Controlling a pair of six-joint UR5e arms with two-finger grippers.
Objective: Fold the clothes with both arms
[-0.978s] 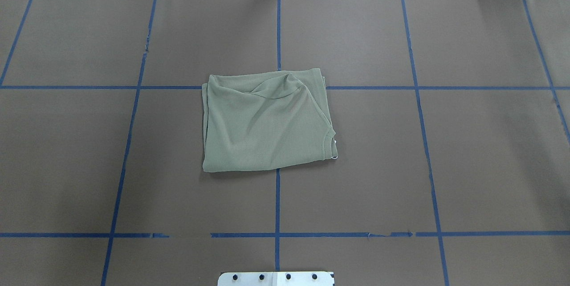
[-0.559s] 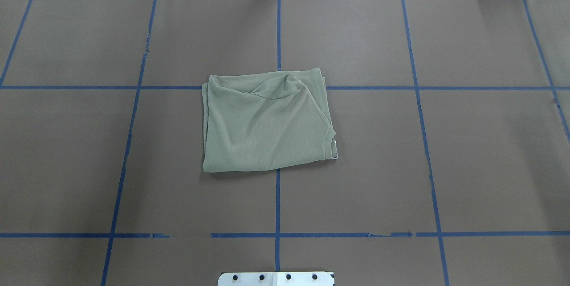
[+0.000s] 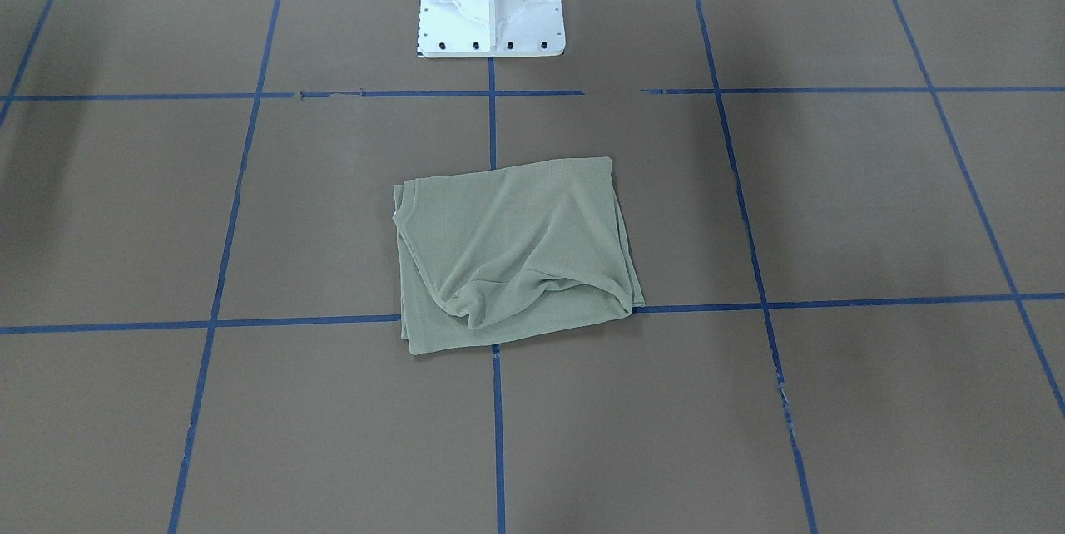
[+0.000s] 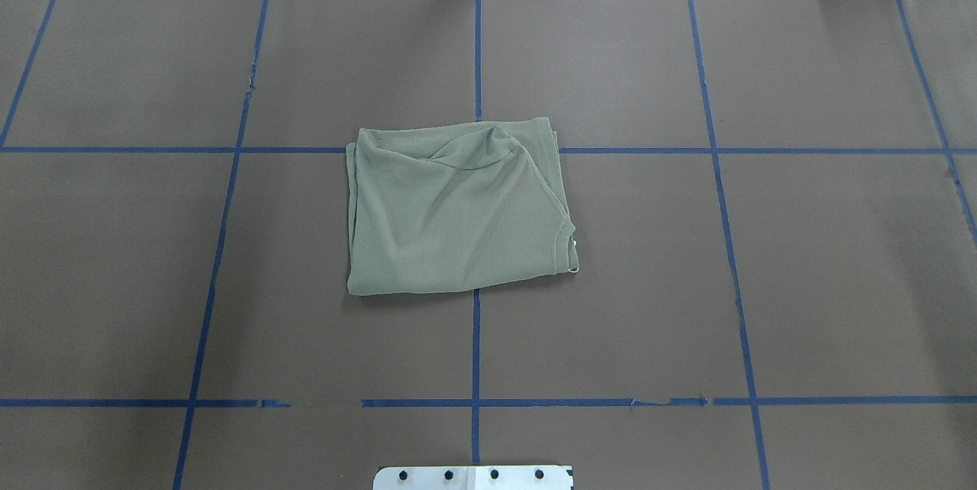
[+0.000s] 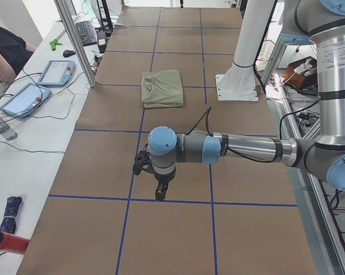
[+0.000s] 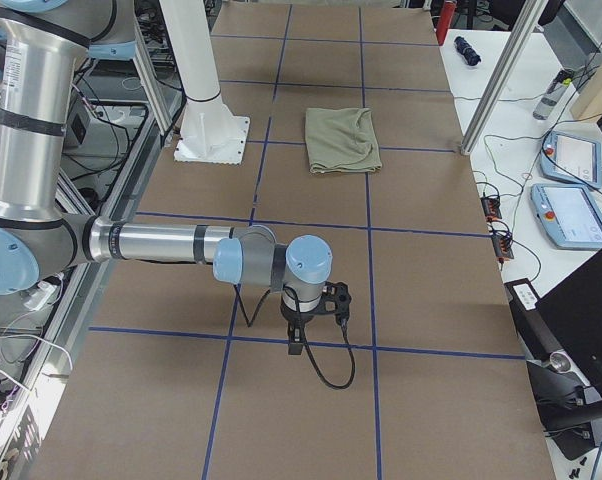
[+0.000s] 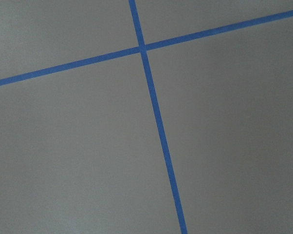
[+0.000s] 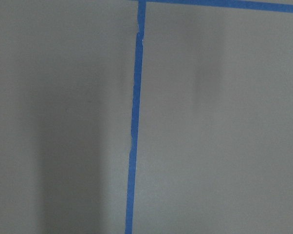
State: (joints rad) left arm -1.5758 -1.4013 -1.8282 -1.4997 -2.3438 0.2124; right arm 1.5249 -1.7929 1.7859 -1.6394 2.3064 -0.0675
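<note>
The clothes are one sage-green shirt (image 4: 454, 215) folded into a rough rectangle at the table's middle, with a loose rumpled fold along its far edge. It also appears in the front view as the shirt (image 3: 512, 255) and in the side views as the shirt (image 5: 162, 87) and the shirt (image 6: 341, 138). A sliver of white tag (image 4: 575, 246) peeks out at its right edge. Both arms hang far out to the sides, away from the shirt. The left gripper (image 5: 159, 195) and the right gripper (image 6: 295, 345) point down over bare table. I cannot tell whether either is open or shut.
Brown paper with blue tape lines (image 4: 475, 352) covers the table. The white pedestal base (image 3: 491, 27) stands at the robot's edge. Tablets (image 5: 57, 71) and cables lie on a side bench beside a seated person (image 5: 3, 51). Aluminium posts (image 6: 501, 75) stand at the table's far side.
</note>
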